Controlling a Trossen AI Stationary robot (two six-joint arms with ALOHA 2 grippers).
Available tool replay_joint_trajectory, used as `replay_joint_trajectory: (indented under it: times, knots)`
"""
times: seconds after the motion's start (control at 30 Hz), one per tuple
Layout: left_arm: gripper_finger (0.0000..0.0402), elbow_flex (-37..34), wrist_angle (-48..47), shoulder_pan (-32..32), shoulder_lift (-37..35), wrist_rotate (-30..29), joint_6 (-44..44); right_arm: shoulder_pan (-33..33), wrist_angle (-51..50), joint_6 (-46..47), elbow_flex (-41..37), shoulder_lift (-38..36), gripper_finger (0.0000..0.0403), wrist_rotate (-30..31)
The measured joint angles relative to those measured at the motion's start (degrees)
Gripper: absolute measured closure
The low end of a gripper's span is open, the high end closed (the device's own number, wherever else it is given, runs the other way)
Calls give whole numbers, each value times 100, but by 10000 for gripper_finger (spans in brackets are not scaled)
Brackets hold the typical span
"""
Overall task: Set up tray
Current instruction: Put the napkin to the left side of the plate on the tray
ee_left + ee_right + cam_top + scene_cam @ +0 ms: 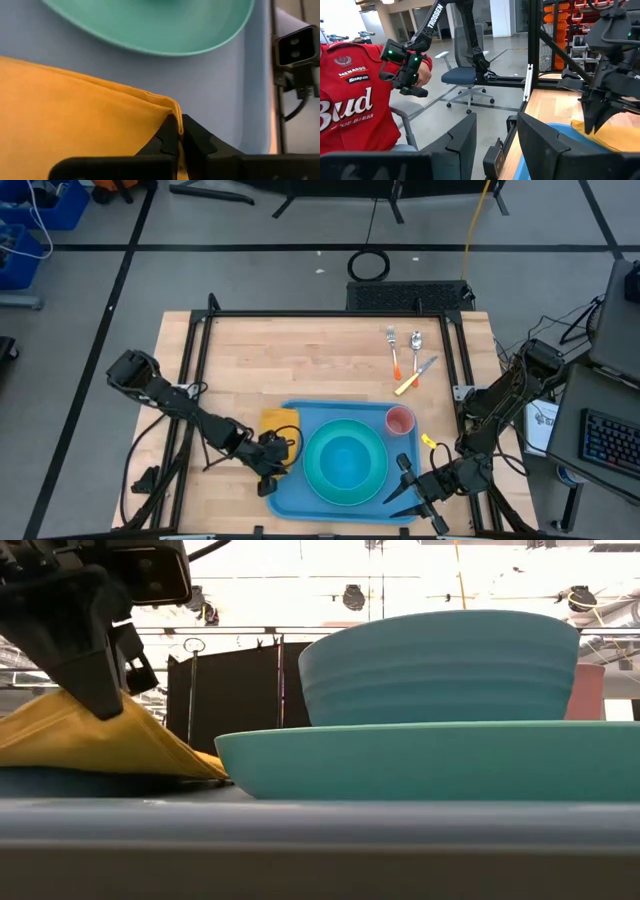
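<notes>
So the blue tray [300, 490] sits at the near edge of the wooden table [300, 360], roughly centred between the two arms; on it there's a round teal plate [318, 480] with a teal bowl [345, 458] sitting in the middle of it, and a small pink cup [399, 421] at the tray's far right corner. A yellow cloth [280, 423] lies over the tray's left end, partly hanging off onto the wood.

The left gripper [272, 455] is down on that cloth, jaws clenched on its folded edge; the left wrist view shows the fabric pinched right between the dark fingertips [170, 137], with the plate's rim just beyond; from the low view the cloth is lifted a bit into a tent shape under the gripper, right beside the plate.

The right gripper [410, 485] hovers over the tray's near right corner, pointing left, jaws spread apart with nothing between them; its fingers [462, 135] look out at the room, where a person in a red shirt [350, 105] sits holding a controller.

Further back on the table: a fork [393, 350], a spoon [416, 348] and a knife [416, 375] with coloured handles, just behind the tray.
</notes>
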Motion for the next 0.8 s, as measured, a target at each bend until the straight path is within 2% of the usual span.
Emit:
replay_joint_trajectory:
  times: [0.23,0.47,0.67,0.8]
  knots:
    - [395,0,178,-1,13,169,52,-4,-41,0,0,0,269,2]
    - [385,0,432,-1,16,14,84,-4,-41,0,0,0,269,2]
    - [394,0,551,4,16,57,168,-4,-41,4,0,0,269,2]
    - [370,0,734,3,16,351,156,-4,-41,2,0,0,269,2]
